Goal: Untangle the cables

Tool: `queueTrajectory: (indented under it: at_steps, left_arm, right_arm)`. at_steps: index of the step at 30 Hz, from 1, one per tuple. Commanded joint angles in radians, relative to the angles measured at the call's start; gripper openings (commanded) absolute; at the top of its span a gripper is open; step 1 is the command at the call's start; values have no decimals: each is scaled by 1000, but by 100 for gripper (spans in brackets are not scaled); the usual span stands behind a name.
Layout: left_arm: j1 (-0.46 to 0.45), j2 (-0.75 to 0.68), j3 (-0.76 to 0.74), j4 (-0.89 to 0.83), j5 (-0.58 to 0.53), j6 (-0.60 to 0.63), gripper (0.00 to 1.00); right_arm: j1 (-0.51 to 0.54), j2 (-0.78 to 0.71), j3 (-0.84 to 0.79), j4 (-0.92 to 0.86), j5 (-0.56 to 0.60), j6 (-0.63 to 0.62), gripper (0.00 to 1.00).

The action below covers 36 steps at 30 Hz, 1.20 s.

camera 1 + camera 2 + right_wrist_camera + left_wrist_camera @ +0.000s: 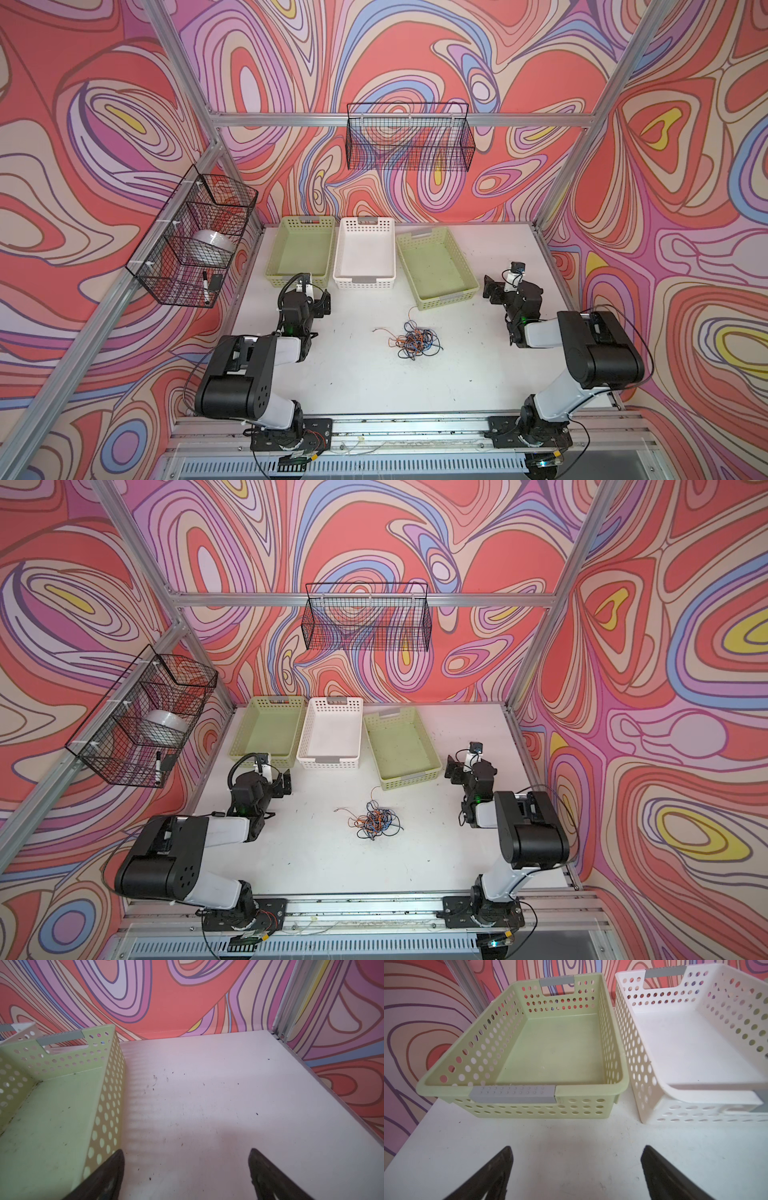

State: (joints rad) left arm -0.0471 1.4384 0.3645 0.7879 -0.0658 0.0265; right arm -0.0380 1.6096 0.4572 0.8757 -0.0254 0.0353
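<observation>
I've got the cables (415,343), thin orange, blue and dark wires, bunched in one tangled heap on the white tabletop (374,386), roughly mid-table between the two arms. In both top views the cables (374,821) touch neither arm. One orange strand runs out toward the angled pale-green perforated plastic basket (444,300) just behind; can't tell if it touches. Left gripper (577,1147): jaws spread wide, nothing between them, over bare table, facing the straight pale-green perforated plastic basket (446,1070), which has the white perforated plastic basket (639,1064) just beside it. Right gripper (186,1150): jaws also wide apart, holding nothing, over bare table, one finger (108,1174) near the angled basket's side wall, contact unclear. Both claws well apart from the tangle
</observation>
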Motion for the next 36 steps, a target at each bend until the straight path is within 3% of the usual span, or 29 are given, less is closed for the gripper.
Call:
queueTrajectory:
  at_steps: [1, 7, 12, 14, 18, 21, 26, 33, 36]
  left_arm:
    - [-6, -137, 63, -177, 30, 8, 98]
    - [-41, -319, 180, -499, 143, -130, 95]
    - [-197, -347, 232, -648, 160, -176, 94]
    - [-254, -335, 244, -657, 176, -204, 92]
    - [-341, -286, 261, -627, 212, -270, 91]
    - [-374, -230, 273, -592, 234, -293, 91]
    - [-403, -149, 317, -574, 274, -329, 89]
    - [-444, -99, 335, -569, 294, -350, 90]
    - [-452, -80, 337, -567, 305, -359, 90]
  right_arm:
    - [3, -127, 50, -181, -5, 15, 95]
    - [66, -295, 162, -547, -114, 145, 87]
    - [306, -389, 226, -824, -93, 168, 85]
    - [376, -404, 235, -890, -106, 211, 78]
    - [530, -400, 226, -921, -167, 241, 72]
    - [609, -334, 242, -963, -159, 250, 74]
    - [657, -198, 276, -1029, -178, 286, 71]
    - [691, -160, 257, -1066, -232, 300, 75]
    - [693, -116, 246, -1050, -262, 298, 72]
